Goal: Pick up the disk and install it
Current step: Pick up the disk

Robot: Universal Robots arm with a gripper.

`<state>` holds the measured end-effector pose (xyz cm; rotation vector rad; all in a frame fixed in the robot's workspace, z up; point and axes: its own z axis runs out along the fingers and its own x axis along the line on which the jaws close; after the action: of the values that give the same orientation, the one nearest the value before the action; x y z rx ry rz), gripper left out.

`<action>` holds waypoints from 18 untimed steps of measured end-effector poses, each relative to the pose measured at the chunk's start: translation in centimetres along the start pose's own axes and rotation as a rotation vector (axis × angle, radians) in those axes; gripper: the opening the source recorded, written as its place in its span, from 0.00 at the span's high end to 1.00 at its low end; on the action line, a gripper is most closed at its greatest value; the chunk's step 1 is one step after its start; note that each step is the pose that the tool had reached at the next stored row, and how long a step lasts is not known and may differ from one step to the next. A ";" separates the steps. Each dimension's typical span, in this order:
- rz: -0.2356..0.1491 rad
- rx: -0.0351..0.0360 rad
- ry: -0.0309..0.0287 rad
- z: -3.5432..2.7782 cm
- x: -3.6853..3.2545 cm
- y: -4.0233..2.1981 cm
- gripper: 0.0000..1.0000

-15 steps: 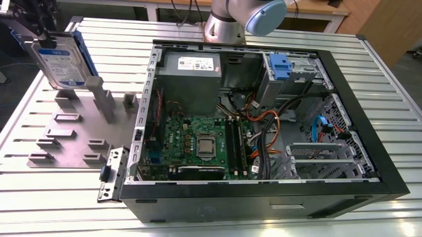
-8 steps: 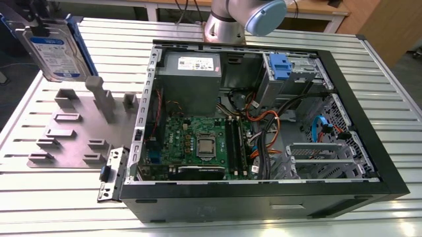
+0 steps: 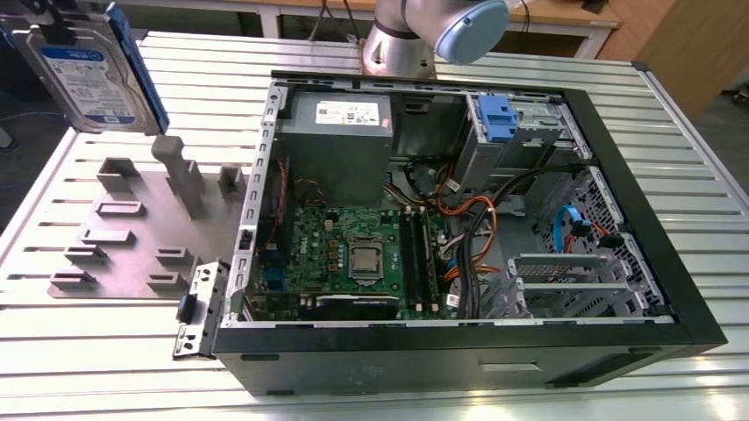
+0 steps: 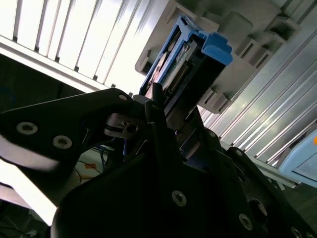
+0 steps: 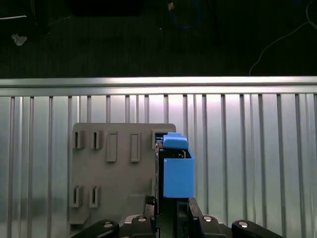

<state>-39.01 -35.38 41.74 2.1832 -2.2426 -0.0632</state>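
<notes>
The disk [image 3: 84, 74], a silver drive with a white-and-blue label in a blue carrier, hangs upright in the air at the exterior view's far left, above the grey holder plate [image 3: 140, 232]. In both wrist views my gripper [image 5: 171, 204] is shut on the disk [image 5: 177, 171], clamping its lower end, with the blue carrier tab pointing away from me. The black fingers [image 4: 154, 111] press on the disk [image 4: 195, 62] from both sides. The holder plate [image 5: 119, 168] lies beneath it on the slatted table.
An open computer case [image 3: 655, 263] lies on the slatted metal table [image 3: 702, 175], showing motherboard, cables and a grey power supply [image 3: 339, 140]. A drive bay with a blue tab [image 3: 497, 118] sits at its far corner. The arm's base [image 3: 404, 39] stands behind the case.
</notes>
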 end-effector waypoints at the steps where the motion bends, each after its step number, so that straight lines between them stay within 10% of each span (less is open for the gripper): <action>1: 0.000 -0.0001 0.0000 -0.35 -0.01 0.02 0.65; 11: 0.000 -0.0002 0.0001 -3.91 -0.08 0.15 0.65; 18: 0.000 -0.0002 0.0001 -4.07 -0.08 0.15 0.65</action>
<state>-39.01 -35.38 45.81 2.1830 -2.2425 -0.0633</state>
